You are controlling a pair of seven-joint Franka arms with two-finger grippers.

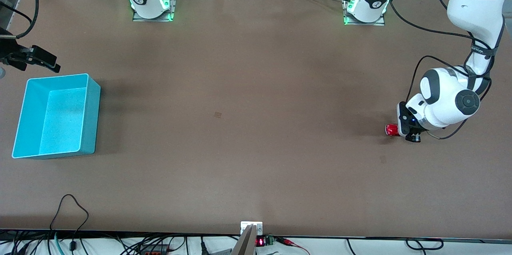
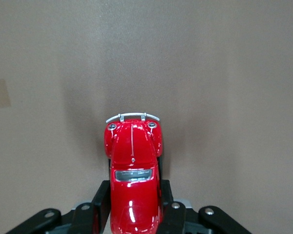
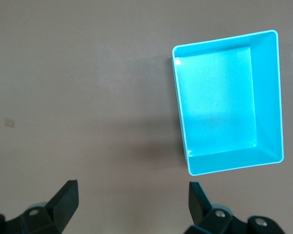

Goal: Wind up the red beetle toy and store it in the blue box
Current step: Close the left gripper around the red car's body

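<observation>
The red beetle toy (image 1: 391, 129) sits low at the table near the left arm's end. In the left wrist view the toy (image 2: 133, 165) lies between the black fingers (image 2: 98, 202), silvery bumper pointing away from the wrist. My left gripper (image 1: 405, 131) (image 2: 134, 207) is shut on the toy's sides. The blue box (image 1: 90, 119) stands empty at the right arm's end and also shows in the right wrist view (image 3: 268, 97). My right gripper (image 1: 42, 59) (image 3: 132, 204) hangs open and empty in the air over bare table beside the box.
A small dark square mark (image 1: 218, 115) sits mid-table. The arm bases (image 1: 152, 3) (image 1: 366, 5) stand at the table's top edge. Cables (image 1: 72, 211) and a small bracket (image 1: 251, 229) lie along the edge nearest the front camera.
</observation>
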